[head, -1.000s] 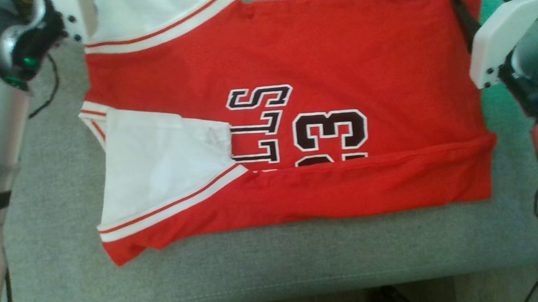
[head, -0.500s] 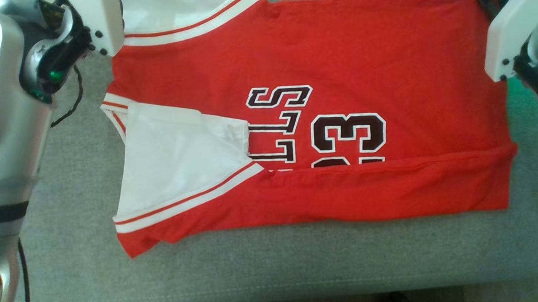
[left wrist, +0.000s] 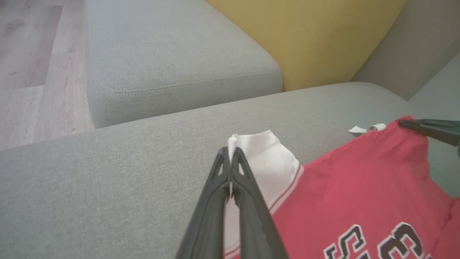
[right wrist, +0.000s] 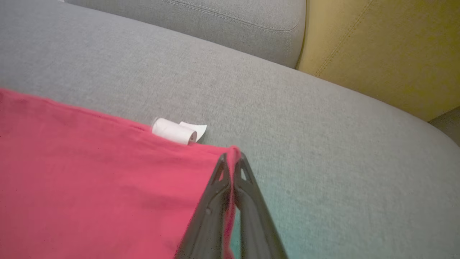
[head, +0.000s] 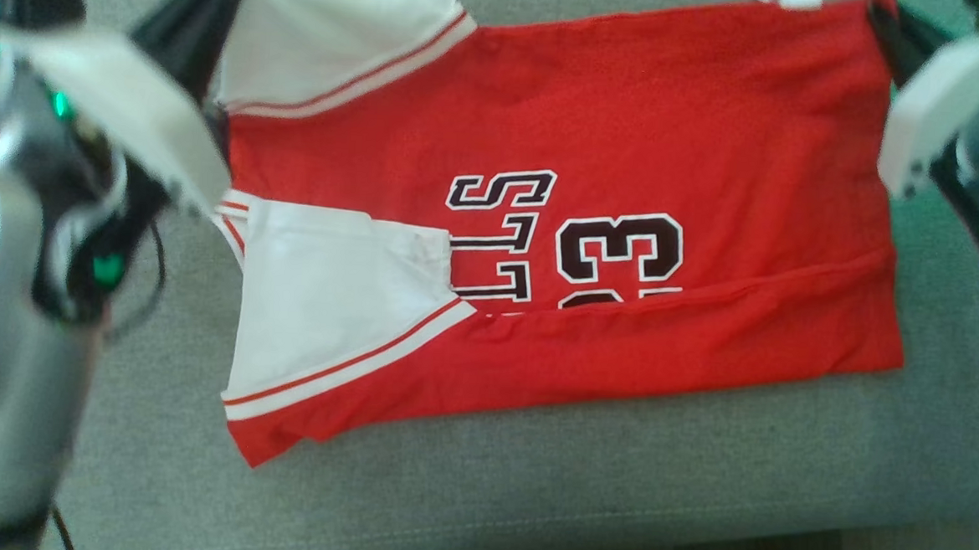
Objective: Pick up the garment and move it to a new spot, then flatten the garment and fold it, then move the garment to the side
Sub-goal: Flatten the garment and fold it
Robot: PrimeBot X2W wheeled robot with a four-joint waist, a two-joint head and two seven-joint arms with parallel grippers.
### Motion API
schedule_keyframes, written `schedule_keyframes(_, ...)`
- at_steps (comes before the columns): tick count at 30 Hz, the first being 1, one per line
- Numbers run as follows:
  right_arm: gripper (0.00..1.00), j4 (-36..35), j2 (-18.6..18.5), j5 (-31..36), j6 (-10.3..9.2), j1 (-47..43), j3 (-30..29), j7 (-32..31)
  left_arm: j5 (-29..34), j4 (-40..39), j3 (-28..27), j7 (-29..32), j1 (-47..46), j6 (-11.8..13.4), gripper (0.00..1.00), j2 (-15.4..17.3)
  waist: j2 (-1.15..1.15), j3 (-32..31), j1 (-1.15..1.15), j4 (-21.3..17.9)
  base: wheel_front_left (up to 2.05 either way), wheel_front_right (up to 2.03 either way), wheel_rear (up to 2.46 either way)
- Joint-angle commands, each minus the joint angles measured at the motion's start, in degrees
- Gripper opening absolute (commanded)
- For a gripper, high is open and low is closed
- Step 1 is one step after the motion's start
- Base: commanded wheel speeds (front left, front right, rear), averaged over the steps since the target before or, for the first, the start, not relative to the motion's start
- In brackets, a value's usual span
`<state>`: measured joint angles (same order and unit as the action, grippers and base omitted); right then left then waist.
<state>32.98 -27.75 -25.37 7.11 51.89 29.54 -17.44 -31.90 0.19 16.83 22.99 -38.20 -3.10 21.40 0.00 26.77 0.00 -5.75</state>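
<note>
Jersey [head: 631, 131], red with white sleeves, lies spread on the grey sofa seat [head: 529, 478]. Its long axis runs from one pincer to the other, so the cloth is stretched between them. Its whole body lies on the robot's side of both pincers.

The near folded band [head: 704, 336] is the part farthest from the pincers. It is laid over the lower part of the printed number, and the near sleeve [head: 329, 300] lies flat on top of the chest beside it.

The far sleeve [left wrist: 266, 154] is at the left pincer [left wrist: 230, 153]. That pincer is closed, its two fingers pressed together on the white edge, and a strip of white cloth shows between them.

The right pincer [right wrist: 231, 158] is also closed. It pinches the far red corner of the hem, and the red cloth spreads away from it toward the left pincer.

I judge that each arm holds its own end of the far edge, so neither is nearer than the other. The coming move seems to be a fold of this far edge toward the robot, over the print and onto the near band. For that, both pincers should travel together, across the long axis and at the same height, or the edge will land skewed.

A small rolled white label [right wrist: 174, 131] sticks out from under the far edge, just to the left of the right pincer.
</note>
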Motion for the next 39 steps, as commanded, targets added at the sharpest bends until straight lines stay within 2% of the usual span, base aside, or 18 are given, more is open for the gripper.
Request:
schedule_keyframes(1, 0.0, -3.0, -2.6, -0.6, 0.37, -3.6, 0.0, 1.7, -0.7, -6.5, -3.4, -0.7, 3.5, 1.2, 0.0, 2.6, 0.0, -1.6, 0.0, 0.3, 0.0, 0.0, 0.0)
schedule_keyframes(2, 0.0, -3.0, -2.6, -0.6, 0.37, -3.6, 0.0, 1.7, -0.7, -6.5, -3.4, -0.7, 3.5, 1.2, 0.0, 2.6, 0.0, -1.6, 0.0, 0.3, 0.0, 0.0, 0.0)
schedule_keyframes(9, 0.0, -9.7, -5.2, -0.6, 0.37, -13.6, -2.7, 4.7, -1.5, -20.0, -4.2, -3.4, 19.4, 5.5, 0.0, 1.6, 0.0, -4.9, 0.0, 1.7, 0.0, 0.0, 0.0)
schedule_keyframes(15, 0.0, -16.6, -6.2, 0.3, 0.37, -22.8, -6.5, 4.0, -2.5, -24.7, -3.0, -6.5, 30.4, 7.9, 0.0, -1.1, 0.0, -6.5, 0.0, 2.8, 0.0, 0.0, 0.0)
schedule_keyframes(24, 0.0, -25.4, -5.8, 2.1, 0.37, -33.7, -15.3, 0.6, -4.4, -22.3, -1.8, -10.6, 38.3, 8.4, 0.0, -4.0, 0.0, -7.6, 0.0, 3.8, 0.0, 0.0, 0.0)
schedule_keyframes(31, 0.0, -31.1, -3.2, 3.5, 0.37, -40.8, -20.4, -1.6, -5.3, -17.3, -2.0, -12.9, 40.4, 8.0, 0.0, -4.7, 0.0, -8.2, 0.0, 3.5, 0.0, 0.0, 0.0)
schedule_keyframes(35, 0.0, -32.3, -1.9, 4.2, 0.37, -43.0, -21.4, -2.3, -5.9, -14.8, -2.1, -13.4, 41.2, 7.8, 0.0, -4.8, 0.0, -8.8, 0.0, 3.1, 0.0, 0.0, 0.0)
schedule_keyframes(36, 0.23, -32.4, -1.5, 4.4, 0.37, -43.4, -21.5, -2.4, -6.1, -14.1, -2.1, -13.6, 41.3, 7.8, 0.0, -5.0, 0.0, -8.9, 0.0, 3.0, 0.0, 0.0, 0.0)
schedule_keyframes(37, 0.42, -32.4, -1.2, 4.6, 0.37, -43.7, -21.6, -2.4, -6.3, -13.4, -2.2, -13.8, 41.5, 7.8, 0.0, -5.1, 0.0, -9.2, 0.0, 2.8, 0.0, 0.0, 0.0)
schedule_keyframes(39, 0.89, -32.3, -0.5, 4.9, 0.37, -44.3, -21.9, -2.5, -6.4, -11.9, -2.4, -14.1, 41.9, 7.9, 0.0, -5.1, 0.0, -9.7, 0.0, 2.6, 0.0, 0.0, 0.0)
